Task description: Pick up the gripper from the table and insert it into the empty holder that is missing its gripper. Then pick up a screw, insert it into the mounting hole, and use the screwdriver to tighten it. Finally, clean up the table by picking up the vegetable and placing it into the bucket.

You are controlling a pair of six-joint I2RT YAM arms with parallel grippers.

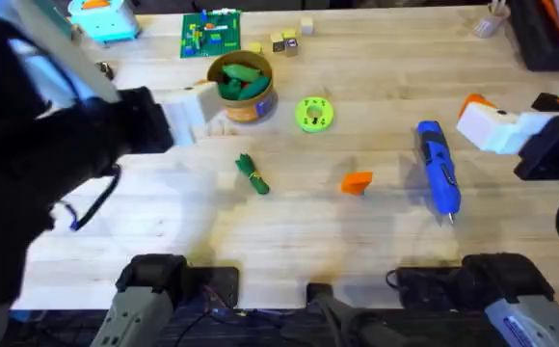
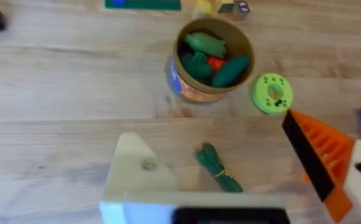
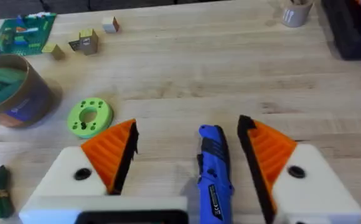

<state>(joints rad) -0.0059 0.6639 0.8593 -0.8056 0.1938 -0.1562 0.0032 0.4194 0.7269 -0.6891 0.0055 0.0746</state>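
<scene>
The loose orange gripper (image 1: 357, 182) lies on the table at centre right, left of the blue screwdriver (image 1: 437, 166). My left gripper (image 2: 211, 130) is open above the table. One of its fingers is the plain white holder (image 2: 137, 169); the other carries an orange tip (image 2: 320, 155). The dark green vegetable (image 2: 218, 168) lies between them, below the bucket (image 2: 211, 59). In the overhead view the left gripper (image 1: 200, 108) hovers just left of the bucket (image 1: 241, 85). My right gripper (image 3: 187, 124) is open, straddling the screwdriver (image 3: 213, 168) without touching it.
A lime-green disc (image 1: 313, 114) sits right of the bucket, which holds larger green toy vegetables. At the back are a green block board (image 1: 210, 34), small wooden blocks (image 1: 284, 40), a teal object (image 1: 106, 19) and a cup (image 1: 492, 19).
</scene>
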